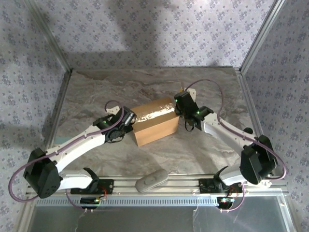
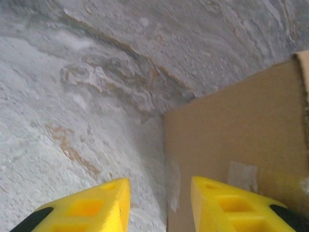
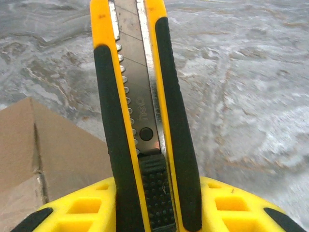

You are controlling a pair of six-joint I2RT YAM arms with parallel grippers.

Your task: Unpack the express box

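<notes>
Left fingers (image 2: 231, 205): apart, empty, beside box (image 1: 154, 126) wall
Right fingers (image 3: 234, 208): clamped on knife (image 3: 140, 96), near box corner
Box: taped shut, on counter (image 1: 91, 96), between arms

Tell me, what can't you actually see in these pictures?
Inside the express box: top view, flaps taped shut.
Utility knife tip: right wrist view, cut off by top edge.
Grey object on the near rail: top view, too blurred to identify.

express box (image 1: 155, 126) on table (image 1: 91, 96), left gripper (image 1: 129, 118) beside
</notes>
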